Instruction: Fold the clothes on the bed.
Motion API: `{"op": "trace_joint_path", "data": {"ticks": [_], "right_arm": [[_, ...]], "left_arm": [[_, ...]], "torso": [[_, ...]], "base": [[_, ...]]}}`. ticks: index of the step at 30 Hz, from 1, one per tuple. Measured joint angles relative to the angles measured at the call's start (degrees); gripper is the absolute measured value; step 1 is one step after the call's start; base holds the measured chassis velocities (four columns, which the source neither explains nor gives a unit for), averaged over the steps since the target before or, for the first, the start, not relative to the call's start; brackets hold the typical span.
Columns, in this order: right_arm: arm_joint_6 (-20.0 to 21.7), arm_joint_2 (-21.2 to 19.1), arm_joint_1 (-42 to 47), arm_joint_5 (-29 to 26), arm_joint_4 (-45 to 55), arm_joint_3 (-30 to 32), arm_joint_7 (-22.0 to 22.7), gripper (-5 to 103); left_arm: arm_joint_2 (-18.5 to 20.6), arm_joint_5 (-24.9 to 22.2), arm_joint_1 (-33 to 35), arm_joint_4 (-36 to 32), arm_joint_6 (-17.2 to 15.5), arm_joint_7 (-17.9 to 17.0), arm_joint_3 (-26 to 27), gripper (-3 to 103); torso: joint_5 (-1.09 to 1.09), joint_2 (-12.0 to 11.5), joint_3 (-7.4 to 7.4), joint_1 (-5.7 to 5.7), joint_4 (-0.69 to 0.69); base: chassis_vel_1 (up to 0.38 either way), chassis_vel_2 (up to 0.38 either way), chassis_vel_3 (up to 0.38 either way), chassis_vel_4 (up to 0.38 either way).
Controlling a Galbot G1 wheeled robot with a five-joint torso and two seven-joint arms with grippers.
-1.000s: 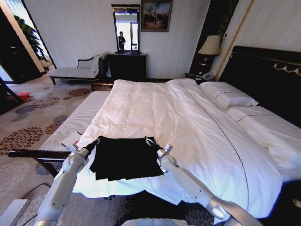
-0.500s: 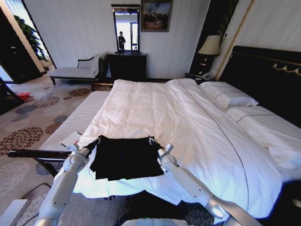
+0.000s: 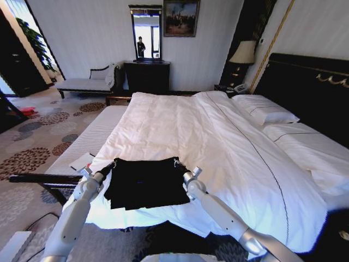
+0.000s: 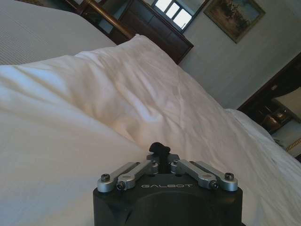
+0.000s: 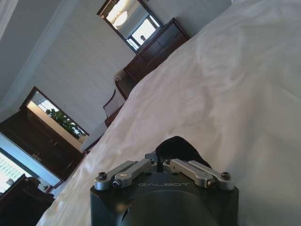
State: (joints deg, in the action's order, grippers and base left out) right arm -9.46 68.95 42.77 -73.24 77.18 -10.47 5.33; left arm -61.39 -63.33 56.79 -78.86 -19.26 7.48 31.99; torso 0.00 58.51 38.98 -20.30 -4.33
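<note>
The clothes, a black T-shirt, lie flat as a rough rectangle on the near edge of the bed, on its white duvet. My left gripper sits at the shirt's far left corner, shut on the fabric. At the far right corner my right gripper is shut on the cloth too. In the left wrist view the left gripper shows closed linkages and a small black tip over the duvet. In the right wrist view a lump of black cloth bulges at the right gripper.
A pale striped bench with a dark wooden rail stands left of the bed. Pillows and a dark headboard lie to the right. A dresser and chaise stand by the back wall, across patterned carpet.
My right gripper has crept slightly farther up the bed, taking the shirt's far right corner along. The left arm has stayed in place.
</note>
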Motion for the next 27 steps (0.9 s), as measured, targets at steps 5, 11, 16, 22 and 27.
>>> {"op": "trace_joint_path", "data": {"ticks": [5,11,16,22,27], "right_arm": [[-0.16,-0.12,-0.82,-0.31,-0.2,0.76,-0.04,1],[-0.31,-0.47,-1.81,-0.57,-0.73,1.87,-0.23,1],[-0.44,-0.71,-2.05,-0.58,-1.05,2.34,-0.35,1],[-0.51,-0.84,-2.39,-0.58,-1.28,2.82,-0.43,1],[-0.55,-0.99,-2.71,-0.46,-1.54,2.79,-0.45,1]], "left_arm": [[-0.08,0.16,0.36,-1.29,0.2,0.11,0.1,28],[0.24,-0.3,0.51,-2.55,0.21,0.18,-0.01,50],[0.27,-0.11,0.34,-1.87,0.21,0.11,-0.38,72],[0.21,0.08,0.18,-0.96,0.21,0.01,-0.52,88],[0.3,-0.3,-0.3,-0.74,0.15,0.02,-0.62,92]], "torso": [[-0.01,0.0,0.0,0.0,0.0],[0.0,0.0,0.0,0.0,0.01],[0.0,0.0,0.0,0.0,-0.01],[0.0,0.0,0.0,0.0,0.0],[0.0,0.0,0.0,0.0,0.0]], "base": [[0.0,0.0,0.0,0.0],[0.0,0.0,0.0,0.0],[0.0,0.0,0.0,0.0],[0.0,0.0,0.0,0.0],[0.0,0.0,0.0,0.0]]}}
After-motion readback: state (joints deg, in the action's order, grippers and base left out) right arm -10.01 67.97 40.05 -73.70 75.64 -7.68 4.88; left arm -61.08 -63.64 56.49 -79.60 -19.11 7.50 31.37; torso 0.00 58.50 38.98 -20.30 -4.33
